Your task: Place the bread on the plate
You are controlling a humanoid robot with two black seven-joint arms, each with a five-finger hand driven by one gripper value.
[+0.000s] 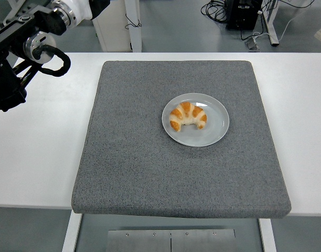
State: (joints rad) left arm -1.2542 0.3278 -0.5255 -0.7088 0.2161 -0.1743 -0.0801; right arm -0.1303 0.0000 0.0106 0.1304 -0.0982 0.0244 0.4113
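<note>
Black left arm (16,58) with round silver joints, looped cable, seemingly white wrist.

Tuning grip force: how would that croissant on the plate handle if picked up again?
The croissant looks puffy and flaky, so probably light and easily crushed. Its curved shape lies flat on the plate, so it is unlikely to roll. The crust looks dry, probably not slippery.

Glossy smooth plate (215,131), golden crusty bread (188,116), rough grey felt-like mat (150,168), smooth matt white table (40,152)
</note>
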